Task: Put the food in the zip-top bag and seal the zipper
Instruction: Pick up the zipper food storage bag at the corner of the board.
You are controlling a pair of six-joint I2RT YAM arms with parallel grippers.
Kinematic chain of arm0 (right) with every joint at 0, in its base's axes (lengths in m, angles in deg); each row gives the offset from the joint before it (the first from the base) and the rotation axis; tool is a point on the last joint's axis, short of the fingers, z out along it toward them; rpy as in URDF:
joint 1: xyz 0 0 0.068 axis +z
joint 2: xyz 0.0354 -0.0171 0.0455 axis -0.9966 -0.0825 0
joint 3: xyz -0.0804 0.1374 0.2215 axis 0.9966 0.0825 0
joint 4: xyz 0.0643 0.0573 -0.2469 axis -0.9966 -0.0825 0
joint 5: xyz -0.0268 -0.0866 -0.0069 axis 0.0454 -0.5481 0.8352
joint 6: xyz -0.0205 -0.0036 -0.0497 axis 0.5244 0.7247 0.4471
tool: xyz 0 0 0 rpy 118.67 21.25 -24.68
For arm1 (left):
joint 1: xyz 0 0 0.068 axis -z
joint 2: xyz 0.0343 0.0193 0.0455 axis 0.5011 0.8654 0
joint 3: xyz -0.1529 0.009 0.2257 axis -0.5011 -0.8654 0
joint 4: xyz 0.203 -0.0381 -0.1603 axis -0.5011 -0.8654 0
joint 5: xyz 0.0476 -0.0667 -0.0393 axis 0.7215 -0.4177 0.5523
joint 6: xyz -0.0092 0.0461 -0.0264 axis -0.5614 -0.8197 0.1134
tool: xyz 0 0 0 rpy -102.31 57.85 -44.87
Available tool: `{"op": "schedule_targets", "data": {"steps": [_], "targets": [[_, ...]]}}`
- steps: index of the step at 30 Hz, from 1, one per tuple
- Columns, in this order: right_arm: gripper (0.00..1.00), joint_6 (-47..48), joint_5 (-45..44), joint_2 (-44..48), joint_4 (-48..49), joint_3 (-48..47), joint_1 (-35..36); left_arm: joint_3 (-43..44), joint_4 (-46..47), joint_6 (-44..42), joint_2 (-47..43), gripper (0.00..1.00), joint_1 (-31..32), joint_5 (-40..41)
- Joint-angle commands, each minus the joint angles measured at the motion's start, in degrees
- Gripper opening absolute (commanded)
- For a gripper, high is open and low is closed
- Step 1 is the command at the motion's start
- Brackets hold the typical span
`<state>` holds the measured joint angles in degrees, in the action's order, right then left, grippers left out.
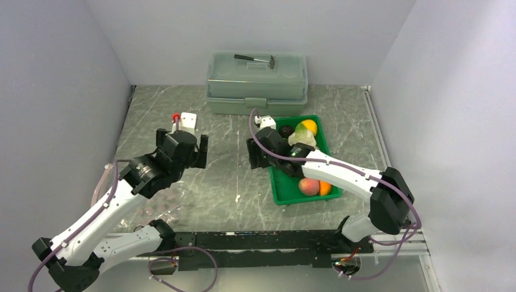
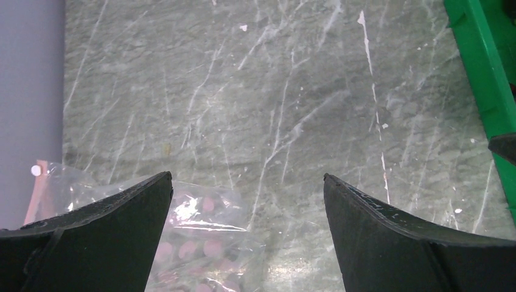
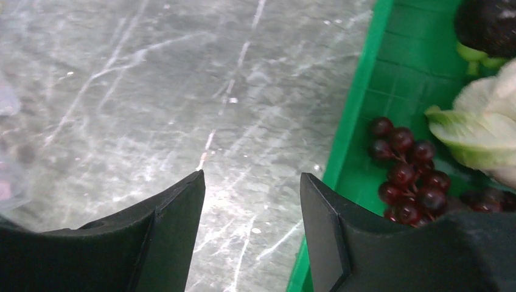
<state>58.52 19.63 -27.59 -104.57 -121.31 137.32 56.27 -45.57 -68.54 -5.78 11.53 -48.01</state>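
Nothing is bagged yet: the food [image 1: 309,186] sits in the tray [image 1: 285,190] at 3 o'clock and the bag [image 2: 201,243] lies at 8 o'clock. The left claw [image 2: 246,179] and right claw [image 3: 252,176] gape empty.

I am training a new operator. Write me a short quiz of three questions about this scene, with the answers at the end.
1. True or false: the left gripper and the right gripper are both open and hold nothing.
2. Fill in the gap: the zip-top bag lies on the table beside the ___ arm.
3. Where do the dark grapes lie? A) in the green tray; B) in the zip-top bag; C) on the bare table.

Key: 1 true; 2 left; 3 A.
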Motion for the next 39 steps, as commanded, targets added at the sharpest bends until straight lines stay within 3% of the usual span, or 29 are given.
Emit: {"op": "schedule_targets", "data": {"steps": [1,14,24,35,39], "targets": [[0.64,3.8,6.4,0.8,5.6,-3.9,0.5,1.8,-2.2,3.0,-2.3,1.0,0.2,5.4],[0.77,7.3,19.2,-4.0,14.1,-11.4,4.7,2.6,-13.5,11.5,-13.7,1.0,0.2,8.4],[0.83,9.6,28.2,-13.9,21.0,-18.5,9.8,2.1,-21.8,23.5,-22.5,0.97,0.2,20.2],[0.91,13.4,34.8,-27.4,24.8,-30.6,11.6,2.3,-24.5,28.4,-27.2,0.94,0.0,22.1],[0.98,16.1,37.7,-32.1,26.7,-34.3,12.4,1.3,-22.2,26.2,-29.6,0.94,-0.4,20.9]]}}
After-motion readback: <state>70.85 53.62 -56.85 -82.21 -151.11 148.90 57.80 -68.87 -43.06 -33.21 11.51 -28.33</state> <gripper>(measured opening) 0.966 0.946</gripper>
